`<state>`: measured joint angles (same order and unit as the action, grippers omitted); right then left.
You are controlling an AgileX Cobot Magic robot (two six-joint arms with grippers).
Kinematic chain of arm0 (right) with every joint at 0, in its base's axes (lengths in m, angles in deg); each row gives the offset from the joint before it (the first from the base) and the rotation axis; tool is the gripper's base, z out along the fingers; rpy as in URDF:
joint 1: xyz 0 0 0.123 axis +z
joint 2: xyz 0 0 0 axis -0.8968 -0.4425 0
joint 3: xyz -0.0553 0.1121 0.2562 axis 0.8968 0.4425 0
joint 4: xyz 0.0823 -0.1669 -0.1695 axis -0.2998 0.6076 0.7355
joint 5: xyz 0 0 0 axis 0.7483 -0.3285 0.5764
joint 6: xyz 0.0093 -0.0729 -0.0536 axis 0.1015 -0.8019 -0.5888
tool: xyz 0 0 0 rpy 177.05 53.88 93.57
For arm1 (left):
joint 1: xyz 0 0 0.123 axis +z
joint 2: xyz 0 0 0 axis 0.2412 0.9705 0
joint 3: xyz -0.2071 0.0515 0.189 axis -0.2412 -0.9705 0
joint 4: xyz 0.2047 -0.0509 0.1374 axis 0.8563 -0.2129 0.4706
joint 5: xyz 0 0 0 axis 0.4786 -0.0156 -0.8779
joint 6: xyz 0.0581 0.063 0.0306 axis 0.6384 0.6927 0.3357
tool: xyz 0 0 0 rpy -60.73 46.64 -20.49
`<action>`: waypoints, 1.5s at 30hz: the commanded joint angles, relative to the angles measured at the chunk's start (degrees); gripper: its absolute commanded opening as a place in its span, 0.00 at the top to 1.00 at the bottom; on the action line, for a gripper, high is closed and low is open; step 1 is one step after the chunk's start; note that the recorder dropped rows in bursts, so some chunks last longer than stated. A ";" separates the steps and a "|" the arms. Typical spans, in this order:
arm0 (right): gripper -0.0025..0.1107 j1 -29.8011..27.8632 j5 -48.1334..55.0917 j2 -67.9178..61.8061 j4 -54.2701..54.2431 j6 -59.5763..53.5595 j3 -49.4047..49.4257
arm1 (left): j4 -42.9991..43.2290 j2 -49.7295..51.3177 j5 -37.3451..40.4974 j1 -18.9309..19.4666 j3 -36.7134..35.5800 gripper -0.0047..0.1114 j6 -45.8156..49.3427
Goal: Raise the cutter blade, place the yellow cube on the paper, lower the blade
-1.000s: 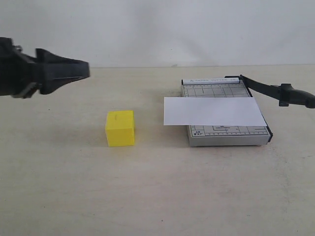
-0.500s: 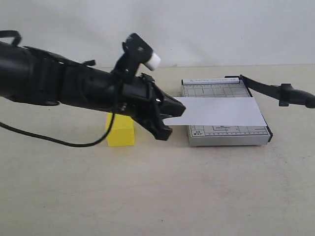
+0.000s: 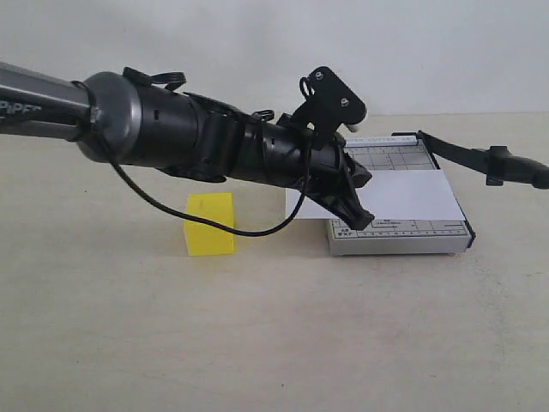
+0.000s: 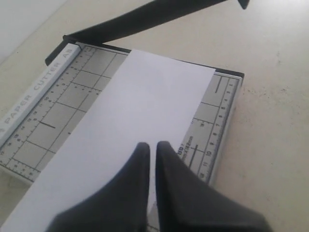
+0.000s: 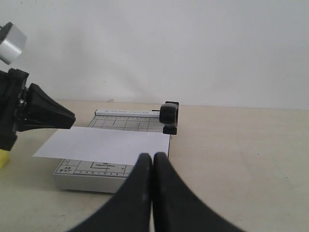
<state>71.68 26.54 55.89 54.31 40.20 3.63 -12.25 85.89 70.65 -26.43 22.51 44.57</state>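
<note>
The yellow cube [image 3: 210, 223] rests on the table left of the grey cutter base [image 3: 403, 233], with my left arm passing above it. The white paper [image 3: 412, 196] lies across the base. The cutter blade [image 3: 480, 159] stands raised, slanting up to the right from its hinge, handle end in the air. My left gripper [image 3: 362, 202] hovers over the paper's left part, shut with nothing in it; the left wrist view shows its tips [image 4: 150, 145] above the paper [image 4: 145, 121]. My right gripper [image 5: 153, 155] is shut and empty, raised in front of the base [image 5: 91, 174], and out of the exterior view.
A beige tabletop [image 3: 274, 343] stretches in front, with a white wall behind. A black cable [image 3: 249, 232] droops from my left arm in front of the cube. The blade's handle [image 5: 169, 116] sticks out past the base's right side.
My left arm has swung in from the far left, passing over the cube to the paper's left end, and its wrist has rolled. Cube, paper and blade have not moved.
</note>
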 commanded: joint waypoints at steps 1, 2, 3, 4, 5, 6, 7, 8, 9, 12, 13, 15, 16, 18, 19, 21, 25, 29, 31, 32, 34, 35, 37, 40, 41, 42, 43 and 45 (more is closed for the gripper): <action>0.98 -0.01 -0.12 0.31 -0.20 -0.17 0.22 | -0.57 3.24 -0.21 -0.31 4.04 0.92 0.29; 0.98 -0.01 -0.12 0.31 -0.20 -0.17 0.22 | -0.46 3.81 -0.21 -0.31 4.72 0.92 0.29; 0.98 -0.01 -0.12 0.31 -0.20 -0.17 0.22 | -0.17 4.47 -0.21 -0.31 5.26 0.92 0.29; 0.98 -0.01 -0.12 0.31 -0.20 -0.17 0.22 | -0.17 4.82 -0.21 -0.31 5.66 0.92 0.29; 0.98 -0.01 -0.12 0.31 -0.20 -0.17 0.22 | -0.17 5.38 -0.21 -0.31 5.91 0.92 0.29; 0.98 -0.01 -0.12 0.31 -0.20 -0.17 0.22 | -0.17 5.70 -0.21 -0.31 6.20 0.92 0.29; 0.98 -0.01 -0.12 0.31 -0.20 -0.17 0.22 | -0.17 6.11 -0.21 -0.31 6.44 0.92 0.44; 0.98 -0.01 -0.12 0.31 -0.20 -0.17 0.22 | -0.17 6.62 -0.36 -0.31 6.68 0.92 0.90; 0.98 -0.01 -0.12 0.31 -0.20 -0.17 0.22 | -0.17 7.04 -0.46 -0.31 6.82 0.92 1.41; 0.98 -0.01 -0.12 0.31 -0.20 -0.17 0.22 | -0.17 8.21 -0.61 -0.31 7.54 0.92 2.23; 0.98 -0.01 -0.12 0.31 -0.20 -0.17 0.22 | -0.17 8.47 -0.61 -0.31 7.81 0.92 2.23; 0.98 -0.01 -0.12 0.31 -0.20 -0.17 0.22 | -0.17 9.02 -1.24 -0.31 8.36 0.92 2.39; 0.98 -0.01 -0.12 0.31 -0.20 -0.17 0.22 | -0.17 9.15 -1.25 -0.31 8.59 0.92 2.39; 0.98 -0.01 -0.12 0.31 -0.20 -0.17 0.22 | -0.17 9.53 -1.65 -0.31 9.15 0.92 2.69; 0.98 -0.01 -0.12 0.31 -0.20 -0.17 0.22 | -0.17 9.68 -1.65 -0.31 9.46 0.92 3.26; 0.98 -0.01 -0.12 0.31 -0.20 -0.17 0.22 | -0.17 10.29 -1.79 -0.31 10.05 0.92 3.72; 0.98 -0.01 -0.12 0.31 -0.20 -0.17 0.22 | -0.17 11.76 -1.16 -0.31 11.90 0.92 3.72; 0.98 -0.01 -0.12 0.31 -0.20 -0.17 0.22 | -0.17 13.08 0.87 -0.79 13.14 0.92 4.49; 0.98 -0.01 -0.12 0.31 -0.20 -0.17 0.22 | 0.17 13.57 0.36 -1.50 13.68 0.92 5.84; 0.98 -0.01 -0.12 0.31 -0.20 -0.17 0.22 | 0.64 13.75 0.09 -1.62 13.99 0.92 5.84; 0.98 -0.01 -0.12 0.31 -0.20 -0.17 0.22 | 1.49 14.49 0.09 -1.63 14.75 0.92 5.84; 0.98 -0.01 -0.12 0.31 -0.20 -0.17 0.22 | 1.49 14.79 -0.04 -1.63 15.33 0.92 5.84; 0.98 -0.01 -0.12 0.31 -0.20 -0.17 0.22 | 1.39 15.53 -1.26 -1.63 16.10 0.92 5.84; 0.98 -0.01 -0.12 0.31 -0.20 -0.17 0.22 | 1.39 16.53 -1.26 -1.63 17.23 0.92 5.84; 0.98 -0.01 -0.12 0.31 -0.20 -0.17 0.22 | 1.39 16.82 -1.41 -1.63 17.55 0.92 5.84; 0.98 -0.01 -0.12 0.31 -0.20 -0.17 0.22 | 1.39 17.16 -1.41 -1.63 17.79 0.92 5.84; 0.98 -0.01 -0.12 0.31 -0.20 -0.17 0.22 | 1.39 17.42 -1.41 -1.63 18.05 0.92 5.84; 0.98 -0.01 -0.12 0.31 -0.20 -0.17 0.22 | 1.39 18.11 -1.41 -1.63 18.49 0.92 5.84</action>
<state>71.68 26.65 55.89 54.31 40.20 3.63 -11.07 103.26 69.48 -27.91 40.26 50.16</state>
